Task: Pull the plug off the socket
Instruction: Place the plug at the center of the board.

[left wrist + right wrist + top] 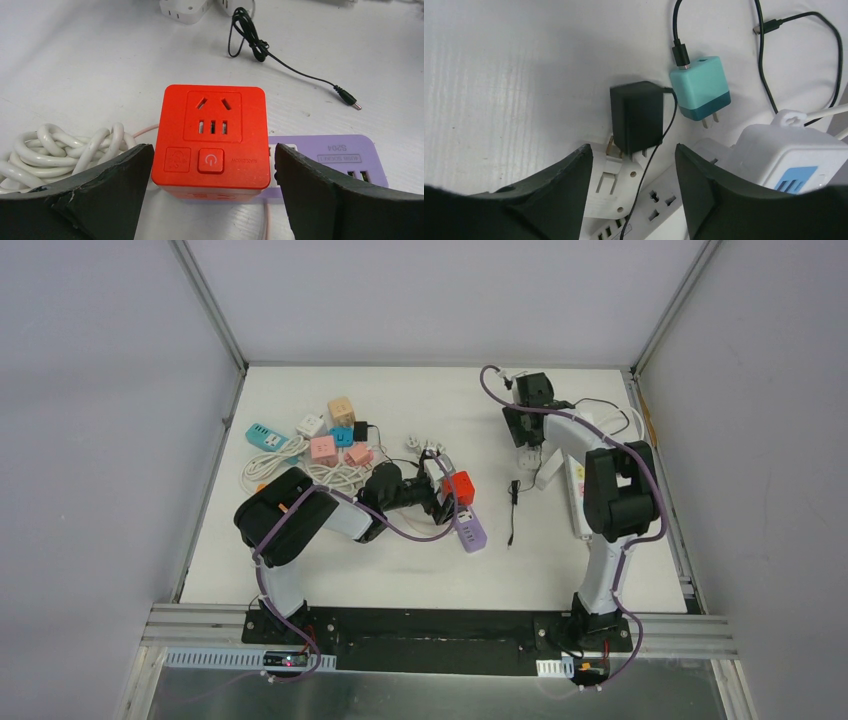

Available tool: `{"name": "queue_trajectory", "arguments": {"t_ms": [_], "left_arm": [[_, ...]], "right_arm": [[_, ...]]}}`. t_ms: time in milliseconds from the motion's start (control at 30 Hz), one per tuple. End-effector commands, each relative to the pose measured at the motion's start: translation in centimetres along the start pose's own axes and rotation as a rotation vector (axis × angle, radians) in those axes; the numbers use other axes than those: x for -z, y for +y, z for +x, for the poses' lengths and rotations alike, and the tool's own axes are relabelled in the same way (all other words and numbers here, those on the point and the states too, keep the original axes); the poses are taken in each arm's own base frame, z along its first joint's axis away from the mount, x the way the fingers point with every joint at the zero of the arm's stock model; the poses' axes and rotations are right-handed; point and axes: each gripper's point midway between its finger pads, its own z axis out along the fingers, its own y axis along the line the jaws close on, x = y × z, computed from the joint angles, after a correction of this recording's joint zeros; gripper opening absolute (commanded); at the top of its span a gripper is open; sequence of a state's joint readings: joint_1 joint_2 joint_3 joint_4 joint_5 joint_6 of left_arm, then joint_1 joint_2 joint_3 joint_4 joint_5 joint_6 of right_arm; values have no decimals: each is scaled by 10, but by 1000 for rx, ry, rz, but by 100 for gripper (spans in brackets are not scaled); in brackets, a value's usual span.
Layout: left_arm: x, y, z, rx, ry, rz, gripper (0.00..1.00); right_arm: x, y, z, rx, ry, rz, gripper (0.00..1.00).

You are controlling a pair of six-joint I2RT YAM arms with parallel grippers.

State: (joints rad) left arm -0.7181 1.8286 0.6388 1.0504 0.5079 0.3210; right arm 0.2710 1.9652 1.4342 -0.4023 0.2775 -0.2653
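Two sides checked on the white counter (540, 570). On the left, found the left fingers (100, 190) spread wide and holding nothing, one on each side of a red socket cube (212, 140) and apart from its walls. Saw this cube sitting on the end of a purple power strip (345, 155), with a coil of white cable (60, 145) just beside it and a thin black lead (250, 37) lying free farther out. Could not tell if the cube was plugged into the strip or only rested on it. On the right, found the right fingers (554, 200) parted to a middle gap, gripping nothing, hanging over a white socket strip (659, 200). Saw the black plug (636, 120) lying just past the fingertips, its metal prongs at the edge of a small white adapter (614, 185); could not tell if seated in it. Noted a teal charger (701, 87) just beside the black plug, prongs bare, and a white socket block with a blue panel (789, 155) near one finger. From above, saw a heap of coloured socket cubes (323, 448) at the far left of the counter.
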Motion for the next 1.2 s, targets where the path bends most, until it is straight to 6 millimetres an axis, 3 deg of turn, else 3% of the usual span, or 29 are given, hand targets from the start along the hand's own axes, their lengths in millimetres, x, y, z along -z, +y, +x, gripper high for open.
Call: {"name": "queue_trajectory", "arguments": {"t_ms": [0,133,300,467,700,1000,1100,1167], "left_arm": [[2,2,-13,-6,-47,10,94],[2,1,-14,-8,-47,15,95],[2,0,-15,-7,-48,22,95],[2,-1,-17,-4,-44,34,96],[6,-3,-24,20,-23,52,99],[15,-2,-43,189,58,37,99],[21,-6,-47,243,59,38,99],[25,-9,-53,281,59,38,99]], "right_arm": [[7,-14,-21,-8,-53,33,69],[19,-10,-27,-16,-70,-13,82],[49,-6,-39,-31,-117,-81,84],[90,12,-41,29,-177,-234,83],[162,48,-36,142,-289,-549,81],[232,76,-30,214,-515,-794,81],[246,93,-17,223,-571,-925,96],[248,102,-12,183,-572,-984,100]]}}
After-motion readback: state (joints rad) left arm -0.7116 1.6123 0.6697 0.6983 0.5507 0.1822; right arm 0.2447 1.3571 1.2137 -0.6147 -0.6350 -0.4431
